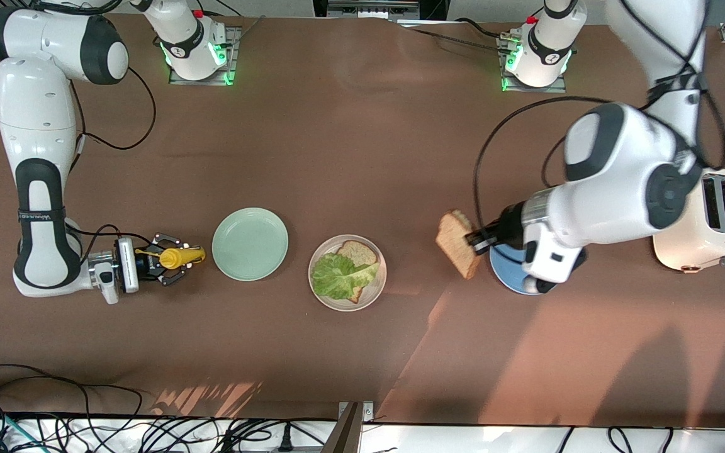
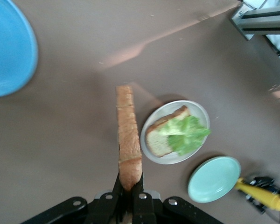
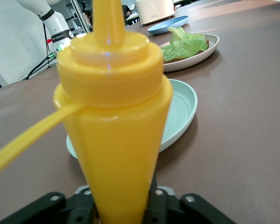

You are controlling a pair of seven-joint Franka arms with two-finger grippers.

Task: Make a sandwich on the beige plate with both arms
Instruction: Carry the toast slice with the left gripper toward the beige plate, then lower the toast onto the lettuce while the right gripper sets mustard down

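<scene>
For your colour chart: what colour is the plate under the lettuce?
Pale beige-grey plate, clearest in the front view.

Your left gripper (image 1: 477, 241) is gripping a slice of brown toast (image 1: 458, 243) on edge, over bare table beside the blue plate (image 1: 506, 272). Your right gripper (image 1: 177, 257) is sitting around a yellow squeeze bottle (image 1: 181, 256) next to the mint-green plate (image 1: 250, 243). The beige plate (image 1: 377, 286) between them is carrying toast (image 1: 358, 253) under a lettuce leaf (image 1: 335, 277). A cream toaster (image 1: 708, 229) is standing toward your left arm's end.
</scene>
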